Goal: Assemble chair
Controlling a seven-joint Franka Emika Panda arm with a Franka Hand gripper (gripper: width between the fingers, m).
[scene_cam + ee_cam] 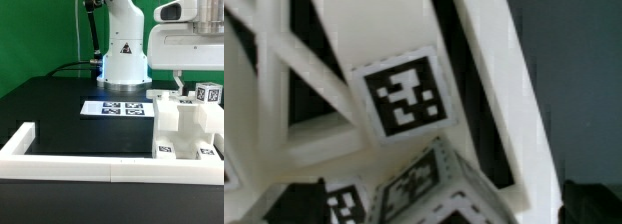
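Exterior view: the chair (pixel 185 125) is being shown mostly joined. The gripper (pixel 178 82) is being held above, jaws open.

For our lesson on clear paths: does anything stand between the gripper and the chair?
Nothing visible does. The gripper hangs just over the chair with no object between; the marker board lies aside, toward the exterior view's left. The wrist view shows chair parts only.

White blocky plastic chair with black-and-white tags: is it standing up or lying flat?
Lying flat, it seems: the white blocky chair lies on the black table, tagged posts at its top.
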